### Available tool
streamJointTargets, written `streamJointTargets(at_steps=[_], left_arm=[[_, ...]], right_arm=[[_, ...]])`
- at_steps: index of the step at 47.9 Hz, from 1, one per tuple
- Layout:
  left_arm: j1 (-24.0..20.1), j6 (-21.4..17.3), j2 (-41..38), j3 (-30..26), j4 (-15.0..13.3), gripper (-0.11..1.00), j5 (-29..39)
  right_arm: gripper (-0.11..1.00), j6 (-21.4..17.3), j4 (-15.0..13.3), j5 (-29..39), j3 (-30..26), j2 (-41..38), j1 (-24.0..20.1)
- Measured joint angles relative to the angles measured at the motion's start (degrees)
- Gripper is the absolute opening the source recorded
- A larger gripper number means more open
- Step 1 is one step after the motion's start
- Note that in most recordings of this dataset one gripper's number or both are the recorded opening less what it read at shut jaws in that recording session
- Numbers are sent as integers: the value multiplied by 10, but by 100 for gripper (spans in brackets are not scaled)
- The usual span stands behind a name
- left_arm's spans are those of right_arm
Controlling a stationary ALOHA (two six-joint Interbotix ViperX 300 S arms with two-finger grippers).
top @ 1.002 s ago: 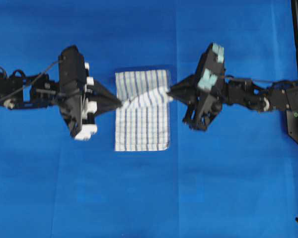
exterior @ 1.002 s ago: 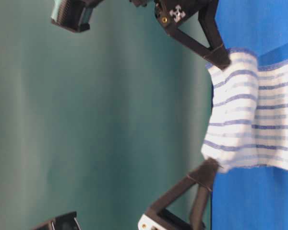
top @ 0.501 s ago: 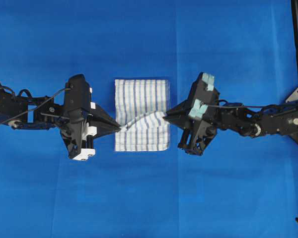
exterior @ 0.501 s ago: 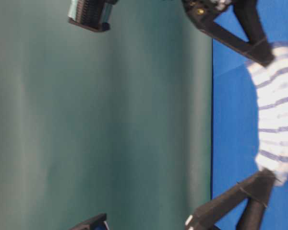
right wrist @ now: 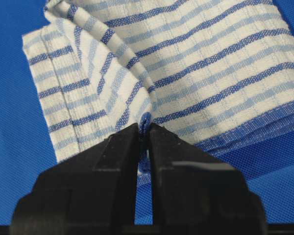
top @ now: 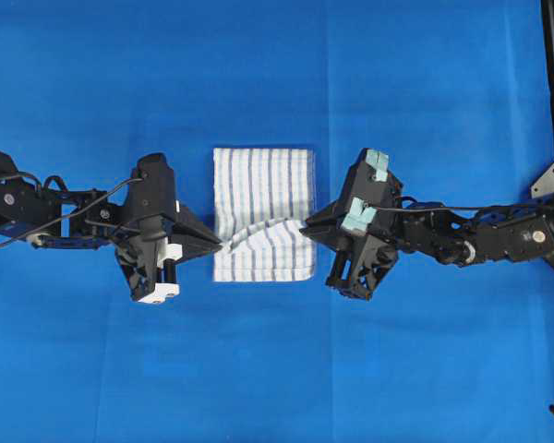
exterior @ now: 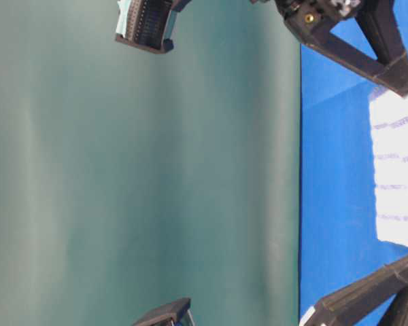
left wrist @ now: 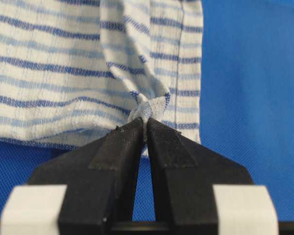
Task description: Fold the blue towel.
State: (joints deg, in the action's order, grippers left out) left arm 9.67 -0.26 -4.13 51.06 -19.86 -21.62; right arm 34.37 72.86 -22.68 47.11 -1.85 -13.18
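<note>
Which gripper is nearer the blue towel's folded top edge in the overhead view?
Neither clearly: the left gripper pinches the blue towel at its left side, the right gripper at its right side, jaws shut.

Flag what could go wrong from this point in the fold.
1. Both grips are thin: the left gripper and right gripper each pinch only a small bunch of the blue towel's edge, which could slip out.
2. The carried edge sags between the jaws, so it may land creased or skewed, short of the lower edge.
</note>
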Motion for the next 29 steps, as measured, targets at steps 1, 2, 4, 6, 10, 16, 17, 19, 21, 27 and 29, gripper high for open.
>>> streamJointTargets(at_steps=[1, 2, 4, 6, 10, 16, 17, 19, 21, 27, 29], left_arm=[[0, 0, -1, 0, 0, 3, 0], [0, 0, -1, 0, 0, 3, -1], [0, 0, 0, 1, -1, 4, -1], [-1, 0, 0, 1, 0, 4, -1], [-3, 0, -1, 3, 0, 12, -2], [-4, 5, 0, 3, 0, 47, -2], [-4, 5, 1, 3, 0, 54, -2], [-4, 4, 4, 3, 0, 67, -1], [-4, 2, 10, 4, 0, 78, 0], [-4, -3, 36, 9, 0, 84, 15], [-5, -4, 53, 12, 1, 83, 23]], right_arm=[[8, 0, 0, 0, 0, 0, 0], [9, 0, -1, 1, 0, 0, 0], [14, 0, 0, 1, 0, 0, 0], [22, 0, 0, 0, 0, 0, 0], [45, 0, 1, 0, 0, 0, -2], [82, 0, 2, 0, -1, 0, -6], [86, 0, 2, 0, -1, 0, -7], [89, 1, 2, 0, -1, 0, -7], [88, 3, 2, 0, 0, 2, -8], [83, 10, 1, -3, 1, 23, -8], [83, 11, 0, -4, 4, 37, -8]])
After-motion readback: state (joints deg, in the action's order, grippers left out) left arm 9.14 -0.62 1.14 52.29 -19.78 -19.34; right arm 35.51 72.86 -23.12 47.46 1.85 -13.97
